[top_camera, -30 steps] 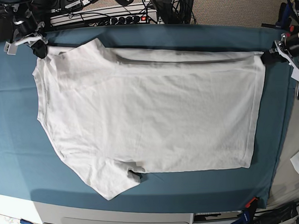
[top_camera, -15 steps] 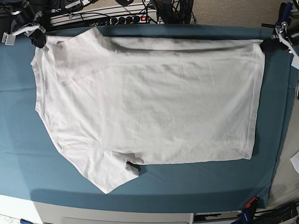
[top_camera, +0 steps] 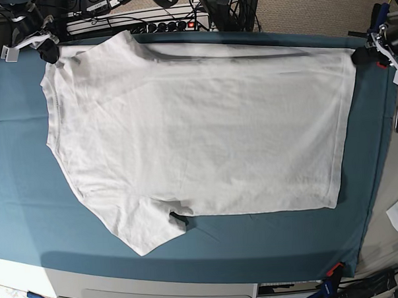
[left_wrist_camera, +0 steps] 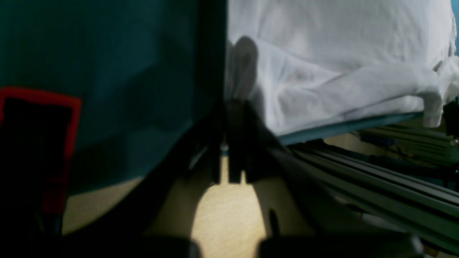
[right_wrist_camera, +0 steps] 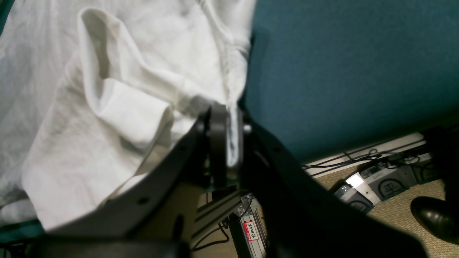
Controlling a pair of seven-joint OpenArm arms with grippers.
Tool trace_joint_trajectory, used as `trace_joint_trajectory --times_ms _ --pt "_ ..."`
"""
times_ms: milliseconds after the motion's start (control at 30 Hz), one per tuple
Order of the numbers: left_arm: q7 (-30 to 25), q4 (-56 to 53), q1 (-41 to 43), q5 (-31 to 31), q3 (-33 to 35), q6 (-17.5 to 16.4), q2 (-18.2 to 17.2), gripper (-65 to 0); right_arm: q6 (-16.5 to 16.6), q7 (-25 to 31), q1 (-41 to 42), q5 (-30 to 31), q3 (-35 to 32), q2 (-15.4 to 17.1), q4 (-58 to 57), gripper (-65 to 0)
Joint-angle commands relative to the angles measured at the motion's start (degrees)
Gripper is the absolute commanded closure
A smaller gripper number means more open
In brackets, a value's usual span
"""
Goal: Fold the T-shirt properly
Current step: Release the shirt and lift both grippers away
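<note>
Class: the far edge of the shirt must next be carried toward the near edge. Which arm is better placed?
Neither alone: the right gripper pinches the T-shirt at its collar corner, the left gripper at its hem corner.

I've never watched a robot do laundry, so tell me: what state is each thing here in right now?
T-shirt: spread flat and sideways on the table, far edge pinched at both corners, one sleeve lying out at the near side.
Left gripper: shut on the T-shirt's hem corner.
Right gripper: shut on the T-shirt's shoulder corner.
Teal cloth: laid over the table, smooth.
</note>
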Motion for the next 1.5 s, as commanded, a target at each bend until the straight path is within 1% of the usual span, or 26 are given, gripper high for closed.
trace_joint_trajectory --times_ms 0,167,267,300,333,400,433,467,500,600,733,933,1000,1067,1133,1167,1200,1233,1300,1400,1467 --pt "0.0 0.6 0.5 -0.4 -0.7 0.2 -1.4 0.0 -0.9 0.0 -0.9 -1.6 0.5 1.0 0.3 0.0" --pt "0.0 0.6 0.6 -0.4 -0.7 0.2 -1.4 0.0 -0.9 0.3 -0.9 -1.6 0.5 0.9 0.3 0.0" --pt "-0.1 0.6 0.6 -0.4 -0.7 -2.0 -1.4 0.0 -0.8 0.3 -0.9 -1.7 0.5 0.9 0.3 0.0" --pt "-0.3 0.6 0.6 -0.4 -0.7 -2.2 -1.4 0.0 -0.5 0.4 -0.9 -1.7 0.5 0.9 0.3 0.0" --pt "-0.6 0.6 0.6 -0.4 -0.7 -2.1 -1.4 -4.5 0.3 0.4 -0.9 -1.6 0.5 0.9 0.3 -4.0" --pt "-1.1 0.6 0.6 -0.4 -0.7 -2.2 -1.4 -13.4 2.9 0.9 -0.9 -1.6 0.5 0.9 0.3 -15.1" --pt "-1.1 0.6 0.6 -0.4 -0.7 -2.2 -1.4 -17.0 3.7 1.3 -0.9 -1.6 0.5 0.9 0.3 -19.0" --pt "-1.1 0.6 0.6 -0.4 -0.7 -2.8 -1.4 -19.4 4.2 1.9 -0.9 -1.6 0.5 0.9 0.3 -20.3" --pt "-1.1 0.6 0.6 -0.4 -0.7 -3.8 -1.4 -20.6 4.2 2.3 -0.9 -1.6 0.5 0.9 0.3 -20.3" --pt "-1.0 0.6 0.6 -0.4 -0.7 -5.0 -1.4 -20.7 4.2 3.5 -0.9 -1.6 0.6 0.9 0.3 -20.3" --pt "-1.0 0.6 0.6 -0.1 -0.7 -5.0 -1.4 -20.7 4.2 3.5 -0.8 -1.6 2.4 0.9 0.3 -20.3" --pt "-1.0 0.6 0.6 0.0 -0.7 -5.0 -1.4 -20.7 4.2 3.5 -0.9 -1.6 8.2 0.9 0.3 -20.3" --pt "-1.0 0.7 0.6 -0.9 -0.7 -5.0 -1.4 -20.7 4.2 3.4 -0.9 -1.5 9.9 0.9 0.3 -20.3" --pt "-0.8 0.9 0.6 -3.5 -0.7 -5.4 -1.4 -20.7 4.2 2.5 -0.9 1.0 10.9 0.9 0.3 -20.3" --pt "0.0 1.8 0.6 -5.9 -0.7 -7.6 -1.4 -20.7 4.2 0.2 -0.9 5.4 11.1 0.9 0.3 -20.3" --pt "0.7 2.5 0.6 -7.1 -0.7 -8.5 -1.4 -20.7 4.6 -1.0 -0.9 7.7 11.1 0.9 0.3 -20.2" --pt "1.3 3.4 0.6 -8.1 -0.7 -9.0 -1.4 -20.7 5.8 -2.0 -0.9 9.9 11.1 0.9 0.3 -20.2" --pt "1.8 4.2 0.6 -9.2 -0.7 -9.0 -1.4 -20.7 7.8 -2.9 -0.9 12.0 11.1 0.9 0.3 -20.2" --pt "2.8 6.1 0.6 -10.8 -0.7 -9.0 -1.4 -20.7 7.8 -4.9 -0.9 16.2 11.1 0.7 0.3 -20.2" --pt "3.1 8.9 0.6 -10.8 -0.7 -9.0 -1.3 -20.7 7.8 -8.3 -0.9 22.9 11.1 0.0 0.4 -20.2" --pt "3.0 10.7 0.5 -10.8 -0.7 -9.0 -0.9 -20.7 7.8 -10.2 -0.9 25.6 11.1 -0.7 0.4 -20.2"
